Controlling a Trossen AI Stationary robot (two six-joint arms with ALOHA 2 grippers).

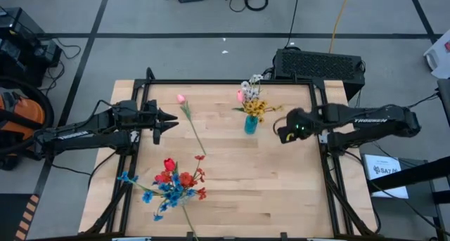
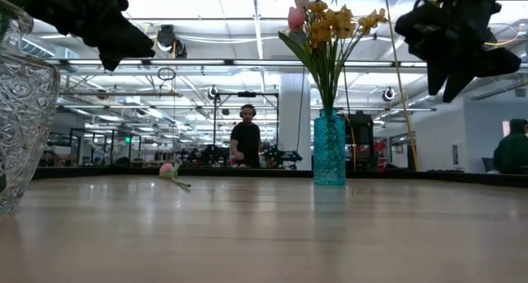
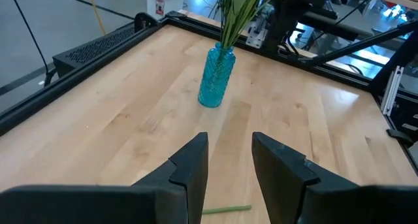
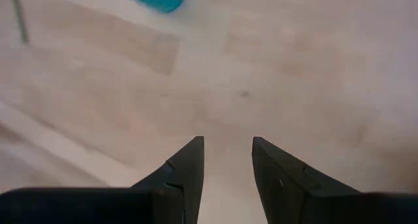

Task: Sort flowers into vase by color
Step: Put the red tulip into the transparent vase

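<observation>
A blue glass vase (image 1: 251, 124) stands upright on the table's far middle and holds yellow, white and pink flowers (image 1: 252, 97); it also shows in the low view (image 2: 329, 148) and the left wrist view (image 3: 217, 77). A pink tulip (image 1: 181, 99) with a long green stem (image 1: 193, 128) lies flat on the table left of the vase. Red and blue flowers (image 1: 172, 183) stand in the clear cut-glass vase near the table's near edge. My left gripper (image 1: 171, 119) hovers open just left of the tulip's stem. My right gripper (image 1: 281, 127) hovers open right of the vase.
A clear cut-glass vase (image 2: 21, 110) stands close to the low camera at its left. A black box (image 1: 320, 64) sits beyond the table's far edge. Bare wood lies between the two vases. A person (image 2: 246, 139) stands in the room behind.
</observation>
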